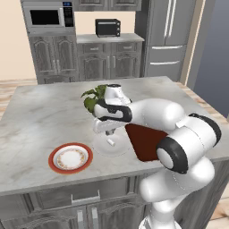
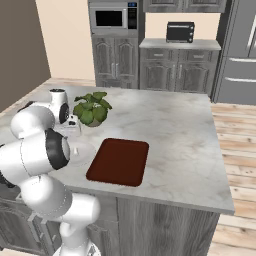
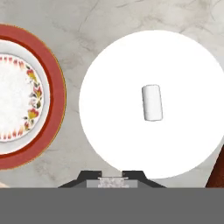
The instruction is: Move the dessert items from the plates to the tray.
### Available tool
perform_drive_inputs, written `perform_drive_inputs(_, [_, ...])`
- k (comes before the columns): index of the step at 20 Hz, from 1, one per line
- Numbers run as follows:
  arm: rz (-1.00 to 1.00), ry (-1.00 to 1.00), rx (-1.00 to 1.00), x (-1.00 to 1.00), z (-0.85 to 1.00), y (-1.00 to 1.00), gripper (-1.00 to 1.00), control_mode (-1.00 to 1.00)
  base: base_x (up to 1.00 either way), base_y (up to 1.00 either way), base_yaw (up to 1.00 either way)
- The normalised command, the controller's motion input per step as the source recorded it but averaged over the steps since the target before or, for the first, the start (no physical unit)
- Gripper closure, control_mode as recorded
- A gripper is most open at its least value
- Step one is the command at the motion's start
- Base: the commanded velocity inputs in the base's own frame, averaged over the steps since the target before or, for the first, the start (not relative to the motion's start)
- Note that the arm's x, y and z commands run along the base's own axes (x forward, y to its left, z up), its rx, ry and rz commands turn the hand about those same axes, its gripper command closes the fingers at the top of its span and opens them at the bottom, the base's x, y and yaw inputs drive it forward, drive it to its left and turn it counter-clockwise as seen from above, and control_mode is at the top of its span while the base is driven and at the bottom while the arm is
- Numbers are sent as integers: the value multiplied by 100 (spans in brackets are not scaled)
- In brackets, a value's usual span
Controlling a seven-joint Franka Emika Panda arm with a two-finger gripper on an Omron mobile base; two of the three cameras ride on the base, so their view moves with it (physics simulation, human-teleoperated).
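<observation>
A short white cylinder, one dessert item (image 3: 152, 102) (image 1: 111, 142), lies on the plain white plate (image 3: 113, 78) (image 1: 99, 150). My gripper (image 3: 113, 180) (image 1: 109, 132) hovers above that plate's near edge, shut on a small pale lump, the other dessert item (image 3: 113, 182), which is barely visible between the tips. To the left, the orange-red rimmed plate (image 3: 54, 87) (image 1: 55, 155) holds nothing. The dark red-brown tray (image 1: 145, 141) (image 2: 119, 161) sits just right of the white plate, and its corner (image 3: 218, 175) shows in the hand view.
A potted green plant (image 1: 95, 97) (image 2: 91, 109) stands on the marble island just behind the white plate. The island's front edge runs close to both plates and the tray. Cabinets, a microwave and a toaster oven line the far wall.
</observation>
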Motion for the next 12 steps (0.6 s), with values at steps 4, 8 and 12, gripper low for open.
perform_drive_inputs(4, [-14, 0, -6, 0, 6, -71, 100, -100, 0, 0, 0])
perform_drive_inputs(8, [-13, 0, -5, 0, 6, -76, 100, -100, 0, 0, 0])
perform_drive_inputs(12, [-10, 0, -2, 5, 2, -76, 100, -100, 0, 0, 0])
